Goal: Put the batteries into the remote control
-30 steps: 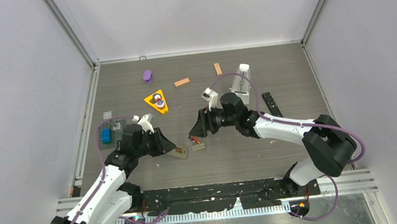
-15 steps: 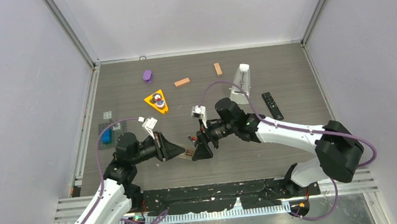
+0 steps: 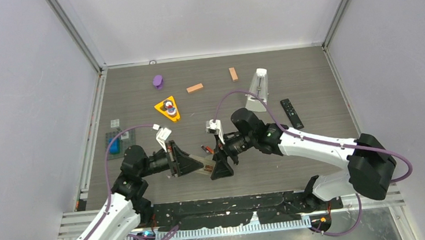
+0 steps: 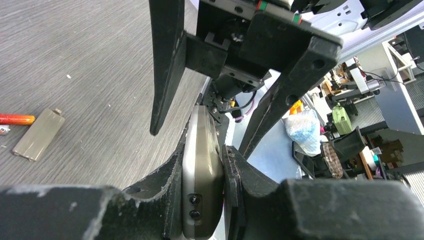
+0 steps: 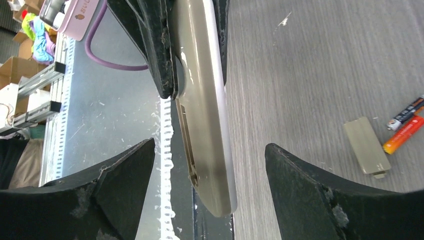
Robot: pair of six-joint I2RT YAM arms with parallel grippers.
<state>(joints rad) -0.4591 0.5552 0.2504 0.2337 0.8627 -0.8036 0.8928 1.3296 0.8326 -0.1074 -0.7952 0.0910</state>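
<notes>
Clamping the remote control [image 4: 202, 172] between its two fingers, the left gripper [image 3: 194, 164] is nearly closed, with both pads pressed flat against the grey-beige body. The remote control is held roughly flat above the near middle of the tabletop [image 3: 287, 73], and its free end sticks out to the right toward the other arm. In the right wrist view a long recess shows along the upturned side of the body.

The right gripper [image 5: 209, 147] stands wide open and holds nothing. Its fingers [image 5: 320, 195] straddle the free end of the remote control, with a clear gap on each side.

A red-orange battery [image 5: 404, 134] and a dark battery [image 5: 406, 112] lie side by side on the tabletop, touching or nearly so. Just beside them lies a flat grey-beige cover [image 5: 367, 146]. All three rest apart from both grippers. The left wrist view shows the same cover [image 4: 39, 134] with the red-orange battery [image 4: 15, 119] next to it.

Farther back on the tabletop are a yellow triangular tray [image 3: 167, 110], a purple piece [image 3: 158, 81] and two orange-brown blocks [image 3: 194, 88]. A black remote [image 3: 291, 113] lies to the right, well apart from the arms.
</notes>
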